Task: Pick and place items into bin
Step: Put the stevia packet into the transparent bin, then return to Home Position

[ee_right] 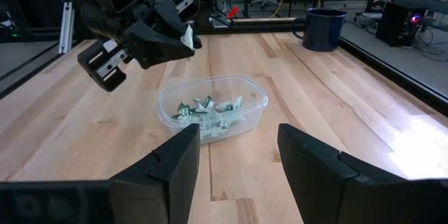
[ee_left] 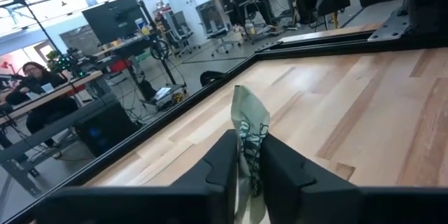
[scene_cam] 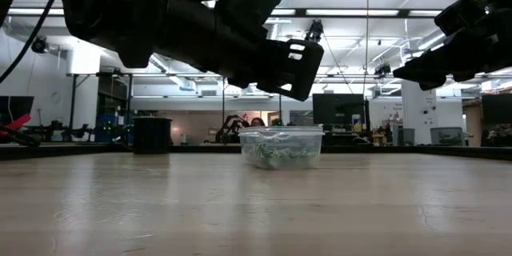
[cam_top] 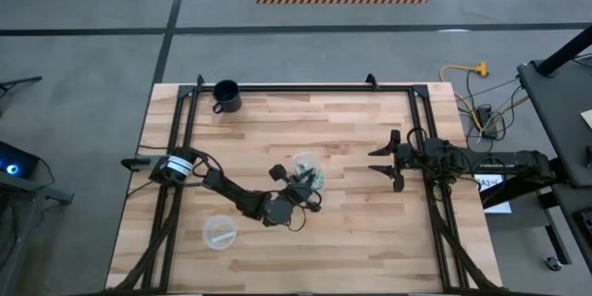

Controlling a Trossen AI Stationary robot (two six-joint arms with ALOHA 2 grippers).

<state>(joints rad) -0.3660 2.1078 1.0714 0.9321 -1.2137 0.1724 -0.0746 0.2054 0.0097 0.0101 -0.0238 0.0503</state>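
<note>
I hold 1 item (ee_left: 249, 134) clamped in the left gripper's (ee_left: 245, 171) jaws, raised above the bin (ee_right: 212, 107), which sits mid-surface with the other items (ee_right: 207, 109) already heaped inside. To do this drop well, I'd judge the piece must be centred over the rim before the jaws part, and low enough that the light wrapper doesn't flutter out. The right gripper (ee_right: 238, 161) waits near the right edge, jaws apart and empty.

so the left gripper (ee_left: 250, 155) has its two dark fingers (ee_left: 222, 164) pinched on a pale-green and white wrapped piece (ee_left: 249, 131), sticking up between them. wooden table (ee_left: 364, 105) below, a person seated at a desk (ee_left: 52, 92) way back.
</note>
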